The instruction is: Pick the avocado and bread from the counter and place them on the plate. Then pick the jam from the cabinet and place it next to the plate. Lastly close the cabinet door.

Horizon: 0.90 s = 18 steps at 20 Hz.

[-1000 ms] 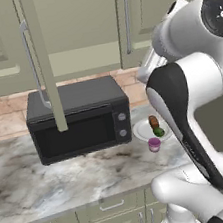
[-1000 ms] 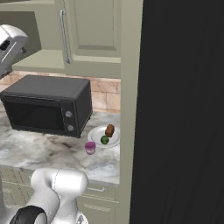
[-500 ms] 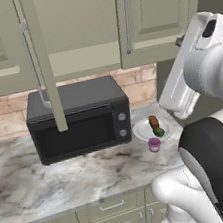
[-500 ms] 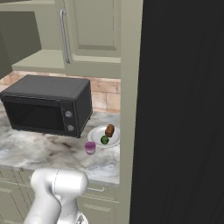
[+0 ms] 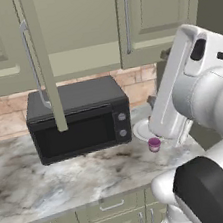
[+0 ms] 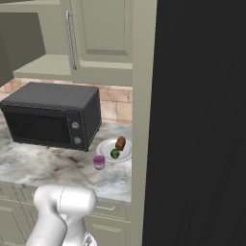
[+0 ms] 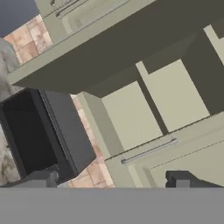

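Note:
The white plate (image 6: 105, 148) lies on the marbled counter (image 6: 43, 166) right of the microwave. On it are the reddish-brown bread (image 6: 120, 143) and the dark green avocado (image 6: 115, 153). The purple jam (image 6: 99, 162) stands on the counter just in front of the plate's left rim, and my white arm hides part of the plate (image 5: 140, 129) behind the jam (image 5: 154, 144). The cabinet door (image 5: 43, 68) stands swung open, edge-on, with its silver handle (image 5: 32, 64). My gripper (image 7: 109, 181) is open and empty, facing the front of the open upper cabinet.
A black microwave (image 5: 79, 119) fills the counter's back under the open cabinet shelf (image 5: 82, 54). A closed cabinet door (image 6: 98, 29) with a bar handle hangs right of the opening. A tall dark wall (image 6: 202, 120) bounds the counter on the right.
My arm has swung down in the left base view and left the top-left corner of the right base view. Plate, food, jam and door are unmoved.

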Motion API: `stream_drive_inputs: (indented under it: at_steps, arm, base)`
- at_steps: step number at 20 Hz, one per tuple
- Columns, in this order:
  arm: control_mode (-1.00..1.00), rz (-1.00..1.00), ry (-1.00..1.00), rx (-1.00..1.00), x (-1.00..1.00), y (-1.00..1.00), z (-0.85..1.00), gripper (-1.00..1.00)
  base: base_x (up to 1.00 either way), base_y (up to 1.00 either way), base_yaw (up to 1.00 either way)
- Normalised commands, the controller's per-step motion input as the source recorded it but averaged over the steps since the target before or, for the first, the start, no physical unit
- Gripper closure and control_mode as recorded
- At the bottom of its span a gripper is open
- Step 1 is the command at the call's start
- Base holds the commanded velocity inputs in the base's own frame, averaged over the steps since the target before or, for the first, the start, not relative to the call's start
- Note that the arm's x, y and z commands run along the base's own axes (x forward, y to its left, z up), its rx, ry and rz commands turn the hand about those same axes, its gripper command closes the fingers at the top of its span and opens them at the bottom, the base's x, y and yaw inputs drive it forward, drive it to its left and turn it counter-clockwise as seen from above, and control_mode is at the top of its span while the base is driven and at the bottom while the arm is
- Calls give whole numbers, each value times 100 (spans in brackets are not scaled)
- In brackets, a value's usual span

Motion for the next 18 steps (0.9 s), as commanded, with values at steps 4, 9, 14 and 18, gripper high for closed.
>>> stream_drive_inputs:
  at_steps: [4,9,14,18]
  arm:
    - [-100,1,0,-7,-39,47,7,-100]
    - [-100,2,0,-7,-23,43,-3,-100]
    - [-100,4,2,-7,5,69,-53,-100]
    - [-100,3,2,-5,24,67,-59,-100]
  base:
    - [0,0,0]
    - [0,0,0]
    - [0,0,0]
    - [0,0,0]
